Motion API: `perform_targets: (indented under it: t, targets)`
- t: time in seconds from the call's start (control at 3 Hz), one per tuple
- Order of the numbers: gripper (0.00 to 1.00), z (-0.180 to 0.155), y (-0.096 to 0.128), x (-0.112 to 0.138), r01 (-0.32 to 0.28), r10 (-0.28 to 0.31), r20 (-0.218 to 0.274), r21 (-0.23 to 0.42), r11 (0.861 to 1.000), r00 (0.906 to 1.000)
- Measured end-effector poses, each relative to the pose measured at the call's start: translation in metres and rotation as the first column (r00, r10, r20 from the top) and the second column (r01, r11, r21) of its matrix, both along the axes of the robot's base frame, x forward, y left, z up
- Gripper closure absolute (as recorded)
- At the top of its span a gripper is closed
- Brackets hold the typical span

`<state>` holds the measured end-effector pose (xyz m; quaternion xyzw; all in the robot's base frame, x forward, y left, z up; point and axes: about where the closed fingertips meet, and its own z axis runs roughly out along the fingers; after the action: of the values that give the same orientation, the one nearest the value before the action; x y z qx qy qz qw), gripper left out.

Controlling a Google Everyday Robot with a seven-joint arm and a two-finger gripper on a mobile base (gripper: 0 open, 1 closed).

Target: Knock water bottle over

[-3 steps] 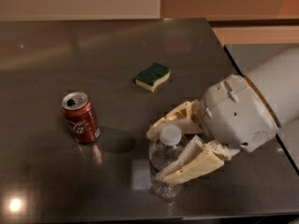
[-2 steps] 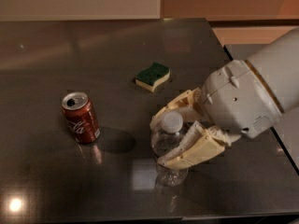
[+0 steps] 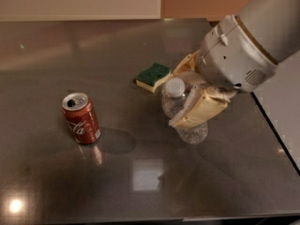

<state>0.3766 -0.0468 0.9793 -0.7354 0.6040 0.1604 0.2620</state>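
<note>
clear water bottle (image 3: pixel 174 100), gripper (image 3: pixel 182 93) around it

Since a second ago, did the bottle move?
Yes. The bottle, gripped in the hand, moved farther back above the table: it was nearer us than the can, now its cap is beside the sponge.

Gripper (image 3: pixel 181 98) has carried water bottle (image 3: pixel 175 88) back beside the sponge (image 3: pixel 153 76).

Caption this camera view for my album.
Gripper clasping the bottle above the table, sponge and can alongside.
</note>
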Motion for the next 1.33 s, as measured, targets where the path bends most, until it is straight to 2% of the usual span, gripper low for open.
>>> perform_targets:
  t: [0.33, 0.67, 1.0, 1.33]
  targets:
    - [1.0, -0.009, -0.01, 0.018, -0.045, 0.059, 0.094, -0.144, 0.989, 0.9938]
    - [1.0, -0.027, -0.014, 0.027, -0.119, 0.173, 0.175, -0.282, 0.952, 0.9693]
    - [1.0, -0.047, -0.015, 0.032, -0.177, 0.274, 0.206, -0.393, 0.902, 0.9394]
    - [0.82, -0.063, -0.015, 0.039, -0.21, 0.346, 0.216, -0.479, 0.852, 0.913]
